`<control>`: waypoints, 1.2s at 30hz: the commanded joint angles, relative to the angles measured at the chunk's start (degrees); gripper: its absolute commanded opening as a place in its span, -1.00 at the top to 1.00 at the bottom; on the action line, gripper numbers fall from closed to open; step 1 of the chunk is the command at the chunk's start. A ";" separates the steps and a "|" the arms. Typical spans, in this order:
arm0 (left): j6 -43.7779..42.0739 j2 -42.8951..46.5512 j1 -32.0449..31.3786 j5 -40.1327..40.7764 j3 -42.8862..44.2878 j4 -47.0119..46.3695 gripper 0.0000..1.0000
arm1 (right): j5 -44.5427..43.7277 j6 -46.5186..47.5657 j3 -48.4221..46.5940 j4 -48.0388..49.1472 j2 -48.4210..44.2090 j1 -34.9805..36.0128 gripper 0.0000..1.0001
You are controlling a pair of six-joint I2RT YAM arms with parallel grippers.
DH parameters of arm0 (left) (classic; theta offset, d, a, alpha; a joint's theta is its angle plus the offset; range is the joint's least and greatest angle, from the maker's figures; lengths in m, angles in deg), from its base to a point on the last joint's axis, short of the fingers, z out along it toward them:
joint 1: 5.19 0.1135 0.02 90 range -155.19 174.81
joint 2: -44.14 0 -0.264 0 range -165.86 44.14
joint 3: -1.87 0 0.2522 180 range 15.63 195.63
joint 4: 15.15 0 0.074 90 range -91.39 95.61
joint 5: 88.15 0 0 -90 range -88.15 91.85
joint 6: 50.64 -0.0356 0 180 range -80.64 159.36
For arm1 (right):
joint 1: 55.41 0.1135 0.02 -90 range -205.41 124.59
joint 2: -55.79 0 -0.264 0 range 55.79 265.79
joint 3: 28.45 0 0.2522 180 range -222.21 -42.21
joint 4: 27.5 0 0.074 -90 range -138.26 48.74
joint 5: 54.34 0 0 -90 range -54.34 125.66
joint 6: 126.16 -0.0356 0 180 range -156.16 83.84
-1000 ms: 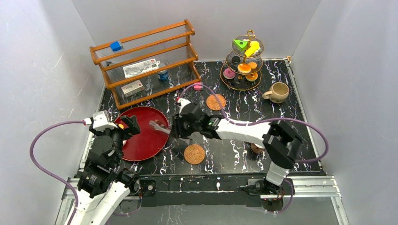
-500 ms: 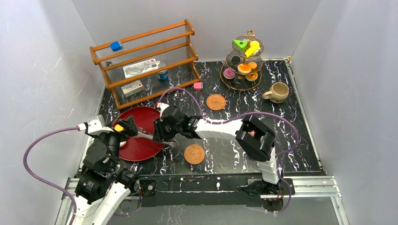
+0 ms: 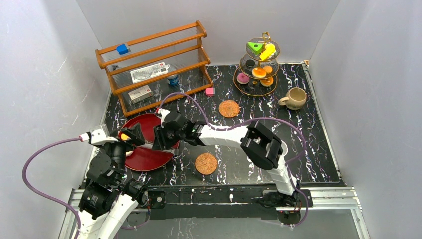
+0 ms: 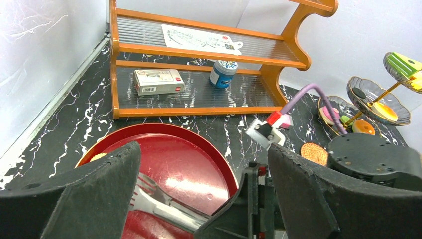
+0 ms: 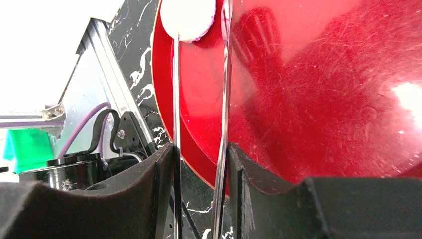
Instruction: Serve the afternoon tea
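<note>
Sitting on a tiered stand [image 3: 254, 93] at the back right of the table [image 3: 229, 172]: green wedge [image 3: 255, 48] and yellow piece [image 3: 268, 51] on top, orange cookies [image 3: 259, 72] and a black disc [image 3: 250, 63] mid-tier, pink donut [image 3: 243, 78] at the bottom. Beige mug [image 3: 295, 98] just right of the stand, handle pointing left. One round woven coaster [image 3: 229, 108] in front of the stand, a second coaster [image 3: 206, 163] near the front edge. Red tray [image 3: 149, 154] far left. Right claw [image 5: 200, 149] over it, pinching thin metal tongs [image 5: 225, 99]. Left claw [image 4: 201, 164] at the tray's near-left rim, fingers spread wide, holding nothing.
</note>
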 commanded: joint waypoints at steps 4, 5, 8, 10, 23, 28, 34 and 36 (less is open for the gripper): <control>-0.51 -0.92 -0.19 0.05 0.09 -0.92 -0.91 | 2.00 1.15 -7.24 -1.17 4.37 1.30 0.00; -0.51 -1.02 -0.19 0.06 0.06 -0.86 -0.91 | 1.74 1.91 -7.89 -2.12 4.60 1.35 0.00; -0.51 -0.81 -0.19 0.31 0.02 -0.95 -0.91 | 1.26 2.47 -7.94 -3.17 4.56 1.56 0.00; -0.51 -0.64 -0.19 0.52 0.01 -0.89 -0.91 | 1.59 2.78 -7.93 -4.57 4.52 1.67 0.00; -0.34 0.23 -0.19 1.22 0.07 -0.54 -0.91 | 2.59 2.81 -14.38 -6.78 7.99 1.66 -0.04; -0.34 0.53 -0.19 1.35 0.10 -0.38 -0.91 | 1.92 2.81 -16.41 -10.64 9.30 1.70 -0.01; -0.32 0.92 -0.19 1.43 -0.13 -0.69 -0.91 | -0.09 3.68 -19.12 -16.05 10.06 1.70 0.14; -0.49 0.51 -0.19 1.44 -0.12 -0.66 -0.91 | -0.53 3.82 -18.90 -15.90 9.46 1.70 0.17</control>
